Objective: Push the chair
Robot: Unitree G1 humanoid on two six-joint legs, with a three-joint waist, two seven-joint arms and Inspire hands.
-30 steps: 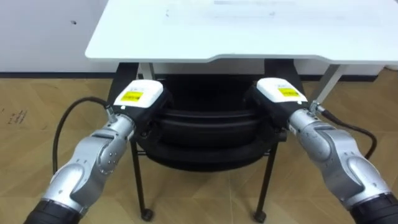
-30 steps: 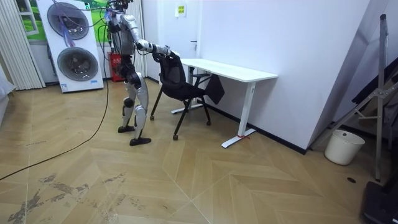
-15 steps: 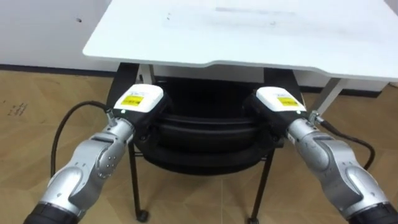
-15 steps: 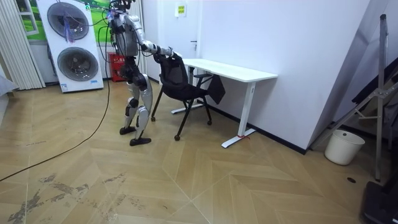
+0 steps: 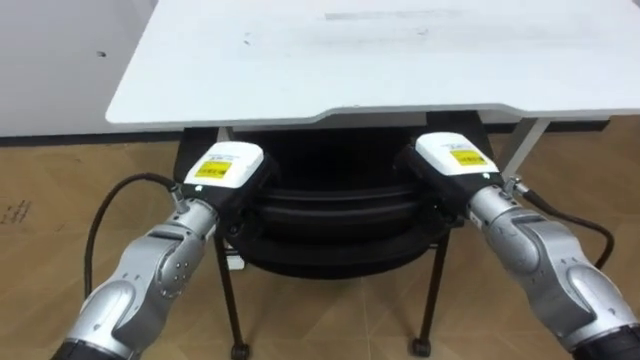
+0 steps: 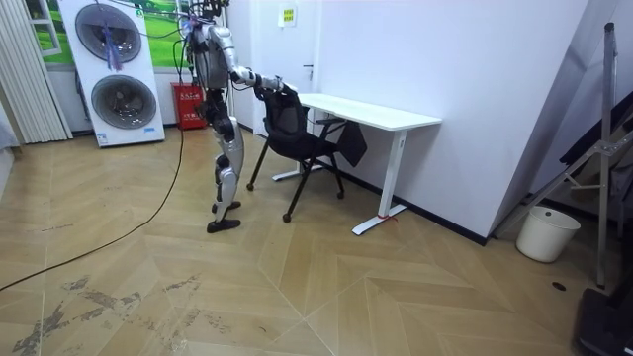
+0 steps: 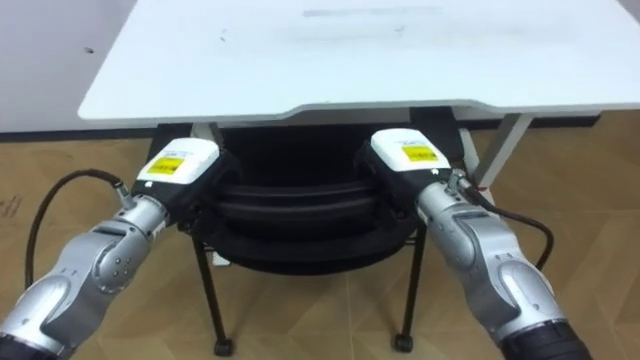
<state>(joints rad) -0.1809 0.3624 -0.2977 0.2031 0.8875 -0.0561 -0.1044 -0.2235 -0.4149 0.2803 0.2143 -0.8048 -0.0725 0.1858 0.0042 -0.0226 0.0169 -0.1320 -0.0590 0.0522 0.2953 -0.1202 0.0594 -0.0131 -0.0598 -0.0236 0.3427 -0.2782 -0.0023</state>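
A black chair (image 5: 335, 205) on castors stands in front of me, its seat partly under the white desk (image 5: 350, 60). My left hand (image 5: 225, 168) rests on the left end of the backrest's top and my right hand (image 5: 455, 160) on the right end. Both hands show their backs, and the fingers are hidden behind the backrest. In the room view I stand upright behind the chair (image 6: 297, 133) with both arms stretched out to its back, one foot set behind the other.
The desk (image 6: 376, 112) stands against the white wall on two legs. Behind me are stacked washing machines (image 6: 109, 74) and a red object (image 6: 186, 104). A white bucket (image 6: 547, 233) sits at the room view's far right. Open wooden floor lies around.
I have stepped forward and the chair has rolled toward the desk, going further under the tabletop. Both hands stay on the backrest.
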